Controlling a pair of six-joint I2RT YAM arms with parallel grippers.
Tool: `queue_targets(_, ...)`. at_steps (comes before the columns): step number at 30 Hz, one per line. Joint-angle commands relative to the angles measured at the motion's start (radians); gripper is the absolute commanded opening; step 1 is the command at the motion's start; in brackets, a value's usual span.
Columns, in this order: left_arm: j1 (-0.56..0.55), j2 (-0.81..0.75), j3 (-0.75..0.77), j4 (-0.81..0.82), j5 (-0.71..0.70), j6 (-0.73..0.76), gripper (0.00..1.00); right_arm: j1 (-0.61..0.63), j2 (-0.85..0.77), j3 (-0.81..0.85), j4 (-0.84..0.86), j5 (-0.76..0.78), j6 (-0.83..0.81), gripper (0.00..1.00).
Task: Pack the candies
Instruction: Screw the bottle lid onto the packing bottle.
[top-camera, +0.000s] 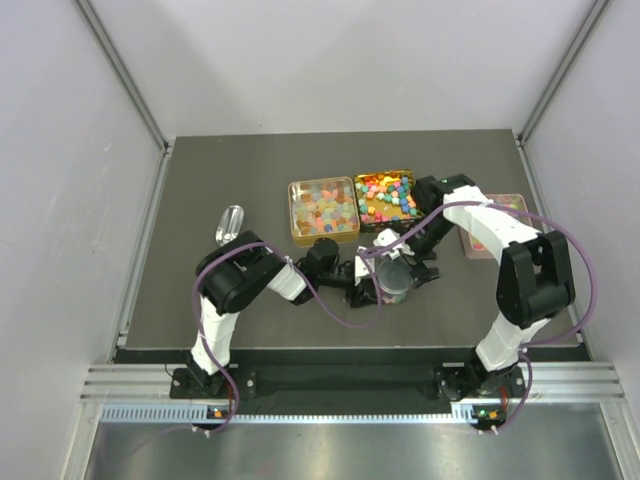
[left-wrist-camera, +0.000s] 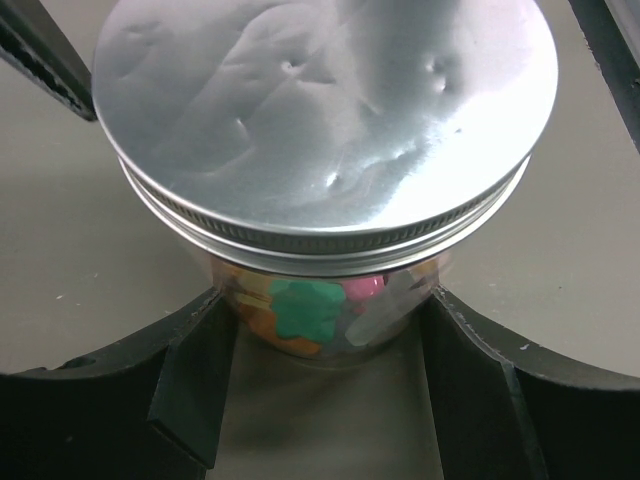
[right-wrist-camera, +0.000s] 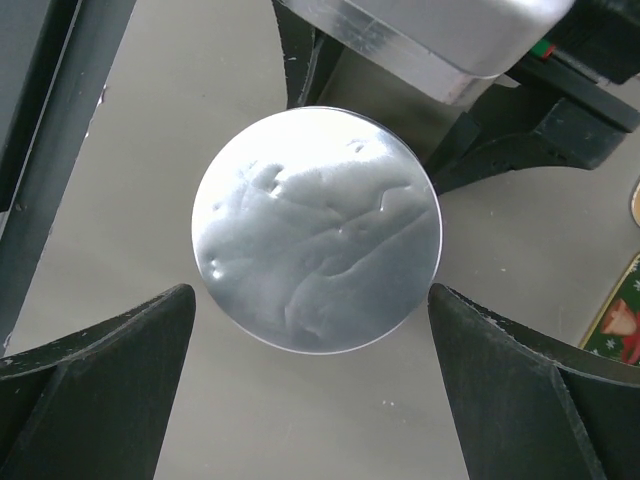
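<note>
A clear jar (left-wrist-camera: 400, 300) capped with a round silver lid (left-wrist-camera: 320, 110) stands on the dark table, and candies (left-wrist-camera: 305, 305) in green, pink and orange show through its glass. My left gripper (left-wrist-camera: 325, 330) is shut on the jar's body, one finger against each side below the lid. My right gripper (right-wrist-camera: 310, 300) hangs open above the lid (right-wrist-camera: 315, 225), its fingers wide apart and clear of it. In the top view the jar (top-camera: 397, 280) sits mid-table between both grippers. Behind it, pale candies (top-camera: 323, 208) and bright candies (top-camera: 386, 196) fill two tins.
A clear scoop (top-camera: 230, 222) lies at the left of the table. A pink box (top-camera: 495, 228) sits at the right, partly hidden by my right arm. A corner of a printed tin (right-wrist-camera: 620, 325) shows at the right edge of the right wrist view.
</note>
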Motion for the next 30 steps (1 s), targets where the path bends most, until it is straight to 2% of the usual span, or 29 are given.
queue_targets(1,0.009,0.080,-0.041,-0.255,-0.093,0.064,0.00,0.008,0.021,0.052,-0.049,-0.045,-0.033,1.00)
queue_targets(12,0.009,0.087,-0.035,-0.259,-0.089,0.064,0.00,0.017,0.031,0.064,-0.058,-0.060,-0.018,0.85)
queue_targets(17,0.009,0.087,-0.034,-0.259,-0.088,0.062,0.00,0.025,0.048,0.070,-0.081,-0.054,-0.010,0.64)
queue_targets(30,0.012,0.076,-0.023,-0.299,-0.119,0.044,0.00,0.025,-0.035,-0.112,0.005,-0.035,0.172,0.64)
